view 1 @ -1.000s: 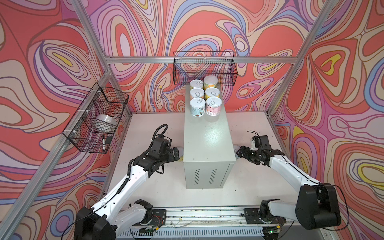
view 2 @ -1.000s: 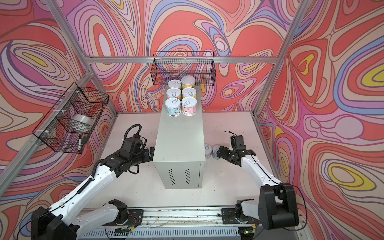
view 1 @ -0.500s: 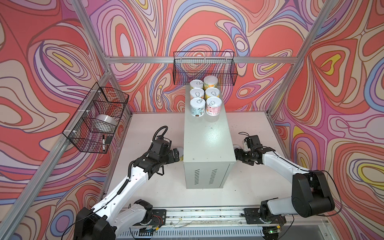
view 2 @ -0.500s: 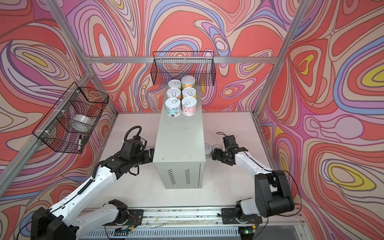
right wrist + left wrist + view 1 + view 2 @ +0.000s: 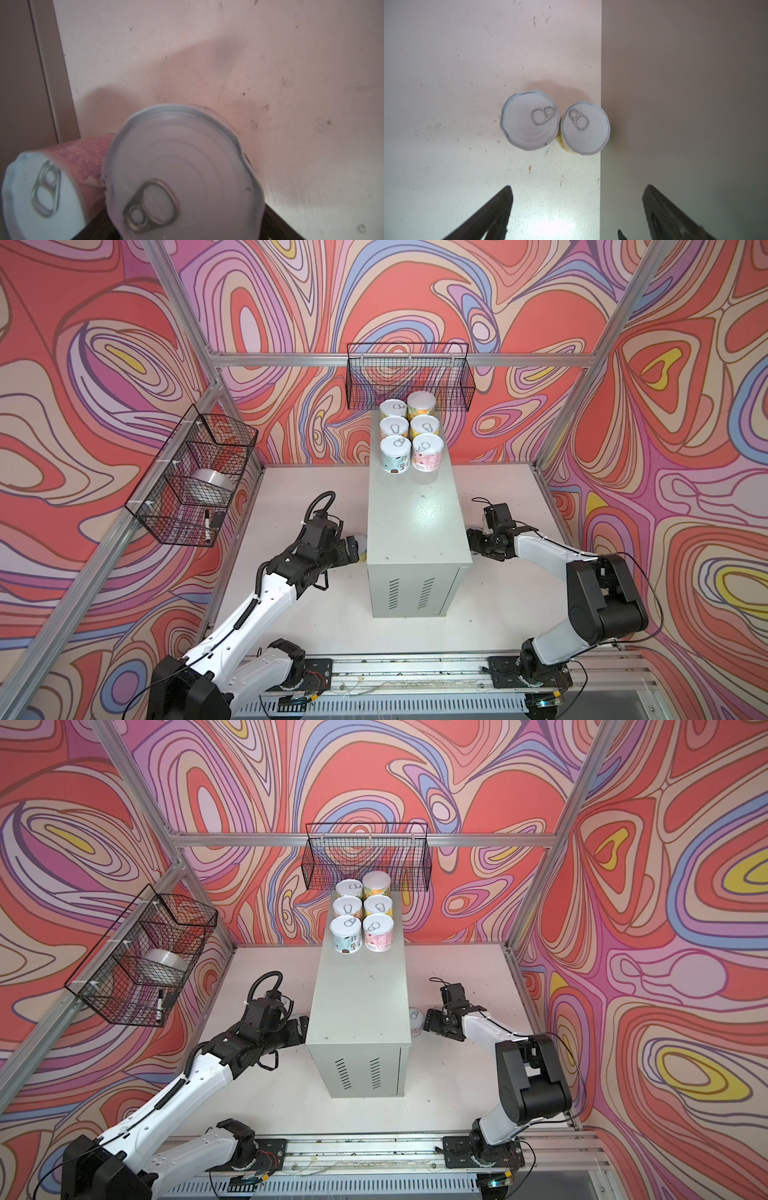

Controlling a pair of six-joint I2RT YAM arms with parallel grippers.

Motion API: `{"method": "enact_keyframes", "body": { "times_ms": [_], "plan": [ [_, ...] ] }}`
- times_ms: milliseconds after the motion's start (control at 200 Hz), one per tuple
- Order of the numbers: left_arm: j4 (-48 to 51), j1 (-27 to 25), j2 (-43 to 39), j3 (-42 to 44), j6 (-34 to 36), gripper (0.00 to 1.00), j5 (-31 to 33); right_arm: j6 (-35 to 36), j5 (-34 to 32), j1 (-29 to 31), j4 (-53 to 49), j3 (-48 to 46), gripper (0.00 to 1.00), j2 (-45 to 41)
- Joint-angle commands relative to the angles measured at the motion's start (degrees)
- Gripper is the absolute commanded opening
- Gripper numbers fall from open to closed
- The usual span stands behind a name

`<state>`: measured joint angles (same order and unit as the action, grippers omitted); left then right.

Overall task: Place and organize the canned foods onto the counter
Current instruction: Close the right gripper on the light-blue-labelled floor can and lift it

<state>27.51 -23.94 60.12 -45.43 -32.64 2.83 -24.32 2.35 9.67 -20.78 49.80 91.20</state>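
Note:
The counter (image 5: 415, 510) (image 5: 357, 986), a tall pale grey cabinet, stands mid-table with several canned foods (image 5: 395, 452) (image 5: 345, 932) in two rows at its far end. Two more cans (image 5: 529, 120) (image 5: 585, 127) stand upright on the table against its left side. My left gripper (image 5: 352, 549) (image 5: 577, 190) hangs open just short of them, holding nothing. On the right side, my right gripper (image 5: 430, 1021) has one silver-lidded can (image 5: 182, 176) between its fingers (image 5: 276, 226). The lid hides the pads. A pink-labelled can (image 5: 41, 191) (image 5: 415, 1017) stands beside it against the cabinet.
An empty black wire basket (image 5: 409, 377) hangs on the back wall just behind the cans on the counter. A second basket (image 5: 195, 477) on the left wall holds a silvery tape roll (image 5: 212, 483) and a marker. The arm bases sit on a rail (image 5: 415, 668) along the front.
My right arm has swung in toward the cabinet and its gripper has come round the nearer can. My left gripper has stayed still at the cabinet's left side.

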Motion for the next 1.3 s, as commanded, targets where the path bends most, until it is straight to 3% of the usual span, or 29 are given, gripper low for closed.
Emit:
{"method": "enact_keyframes", "body": {
  "times_ms": [0, 215, 766, 1092, 1292],
  "plan": [
    [-0.7, 0.2, 0.1, -0.8, 0.8, 0.97, 0.3, -0.5, -5.8, 0.1, 4.6, 0.5, 0.88, 0.7],
    [-0.6, 0.3, 0.0, -0.6, 0.9, 0.97, 0.8, 1.6, -10.4, 0.1, 4.5, 2.7, 0.91, 2.3],
    [-1.2, 0.3, 0.9, -0.3, 1.2, 0.96, 0.4, 1.3, -8.3, 0.1, 3.8, 7.6, 0.90, 9.8],
    [-1.0, 0.3, 1.0, -0.2, 2.9, 0.97, 1.9, 0.6, -7.7, 0.3, 1.0, 7.3, 0.88, 9.9],
    [-1.3, 0.3, 1.4, 0.1, 2.9, 0.97, 2.0, 0.5, -8.4, 0.5, -0.2, 7.6, 0.82, 10.0]
  ]
}}
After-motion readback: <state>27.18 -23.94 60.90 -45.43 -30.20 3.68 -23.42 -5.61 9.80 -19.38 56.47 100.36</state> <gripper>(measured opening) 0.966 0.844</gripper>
